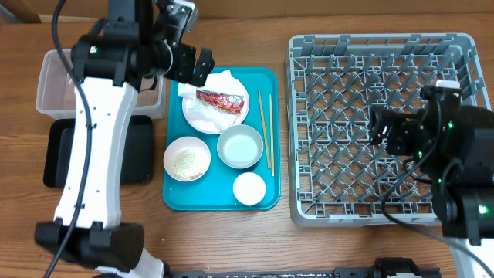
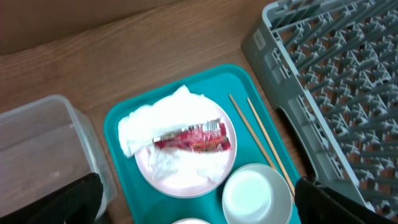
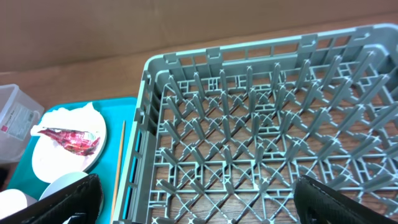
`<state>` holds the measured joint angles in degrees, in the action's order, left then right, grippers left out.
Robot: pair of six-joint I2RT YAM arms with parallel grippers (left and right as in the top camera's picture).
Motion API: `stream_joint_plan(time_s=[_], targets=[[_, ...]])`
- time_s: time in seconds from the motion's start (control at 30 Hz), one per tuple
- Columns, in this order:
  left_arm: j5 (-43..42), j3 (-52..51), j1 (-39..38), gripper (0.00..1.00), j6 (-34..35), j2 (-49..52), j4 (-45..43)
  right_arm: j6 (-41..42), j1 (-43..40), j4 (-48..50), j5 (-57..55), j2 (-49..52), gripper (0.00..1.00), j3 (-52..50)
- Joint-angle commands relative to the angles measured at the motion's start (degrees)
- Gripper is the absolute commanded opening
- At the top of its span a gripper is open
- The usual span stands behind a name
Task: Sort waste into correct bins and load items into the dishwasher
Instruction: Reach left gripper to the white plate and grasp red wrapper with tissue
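Observation:
A red foil wrapper (image 1: 221, 99) lies on a crumpled white napkin (image 1: 228, 80) on the round white plate (image 1: 202, 117), all on the teal tray (image 1: 220, 199). My left gripper (image 1: 197, 68) hovers open and empty above the plate's far left edge. In the left wrist view, the wrapper (image 2: 193, 138), napkin (image 2: 152, 118) and plate (image 2: 186, 179) lie between its open fingers (image 2: 198, 210). A bowl with rice (image 1: 187, 159), a pale grey bowl (image 1: 240, 147), a small cup (image 1: 249, 188) and two chopsticks (image 1: 265, 131) are on the tray. My right gripper (image 1: 378, 127) is open and empty over the grey dish rack (image 1: 378, 46).
The clear tub (image 1: 54, 85) and the black tray (image 1: 55, 158) stand left of the teal tray, partly under my left arm. The rack (image 3: 261, 124) fills the right wrist view between that gripper's fingers (image 3: 196, 199). The rack holds nothing.

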<state>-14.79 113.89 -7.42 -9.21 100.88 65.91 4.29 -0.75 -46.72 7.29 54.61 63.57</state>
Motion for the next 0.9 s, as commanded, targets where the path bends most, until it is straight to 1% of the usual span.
stream_joint_plan(time_s=[0.0, 0.07, 0.13, 0.17, 0.2, 0.23, 0.3, 0.37, 0.43, 0.5, 0.57, 0.7, 0.87], targets=[[-3.0, 2.0, -0.3, 1.00, -0.4, 4.2, -1.2, 0.4, -0.3, -0.2, 4.1, 2.8, 1.00, 1.5], [-6.7, 2.0, -0.4, 1.00, -0.4, 6.3, -2.6, 0.4, -0.3, -0.2, 5.7, 4.1, 1.00, 1.5], [-7.8, 2.0, -0.5, 1.00, -0.2, 7.8, -3.1, 0.4, -0.3, -0.2, 6.6, 4.9, 1.00, 1.5], [-6.9, 2.0, -0.9, 0.97, 3.1, 9.4, -3.3, 0.4, -0.3, -0.2, 7.4, 5.7, 1.00, 1.5], [-5.2, 2.0, -1.3, 0.98, 6.0, 10.3, -3.3, 0.4, -0.3, -0.2, 7.4, 5.9, 1.00, 1.5], [-1.6, 2.0, -1.9, 1.00, 12.1, 11.8, -3.1, 0.4, -0.3, -0.2, 7.4, 6.1, 1.00, 1.5], [6.9, 2.0, -3.8, 1.00, 23.2, 14.5, -1.9, 0.4, -0.3, -0.2, 7.4, 6.1, 1.00, 1.5], [14.1, 2.0, -5.7, 1.00, 32.7, 16.6, -0.6, 0.4, -0.3, -0.4, 7.4, 6.1, 1.00, 1.5], [18.9, 2.0, -7.8, 1.00, 40.0, 18.7, 0.1, 0.4, -0.3, -0.8, 7.4, 6.1, 1.00, 1.4], [19.8, 2.0, -9.4, 1.00, 46.1, 21.2, -0.2, 0.4, -0.3, -1.9, 7.4, 6.1, 1.00, 1.4], [19.8, 2.0, -9.9, 1.00, 49.7, 23.4, -0.6, 0.4, -0.3, -3.0, 7.4, 6.2, 1.00, 1.4], [19.8, 2.0, -9.7, 1.00, 54.1, 28.0, -2.3, 0.4, -0.3, -4.1, 7.4, 6.2, 1.00, 1.4], [19.2, 2.0, -9.7, 1.00, 54.8, 31.4, -5.6, 0.4, -0.3, -4.3, 7.4, 6.6, 1.00, 1.3]])
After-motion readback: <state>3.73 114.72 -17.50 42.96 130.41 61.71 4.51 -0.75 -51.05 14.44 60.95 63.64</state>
